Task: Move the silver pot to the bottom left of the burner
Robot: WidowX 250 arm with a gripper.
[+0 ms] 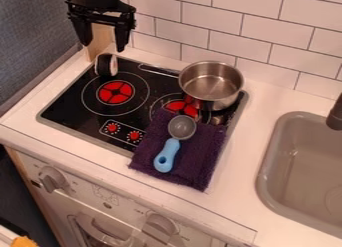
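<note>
My gripper (100, 33) hangs at the upper left, above the back left corner of the stove, its two fingers spread apart with nothing between them. The silver pot (211, 86) stands upright at the back right of the black burner plate (70, 103), partly over the right red burner (182, 108). Its thin handle points left toward the back edge. The left red burner (115, 92) is uncovered.
A purple cloth (200, 163) with a blue-handled scoop (167, 156) on it covers the stove's front right. A small black-and-white round object (105, 65) stands at the back left. The sink (300, 166) is at right, a tiled wall (260, 28) behind.
</note>
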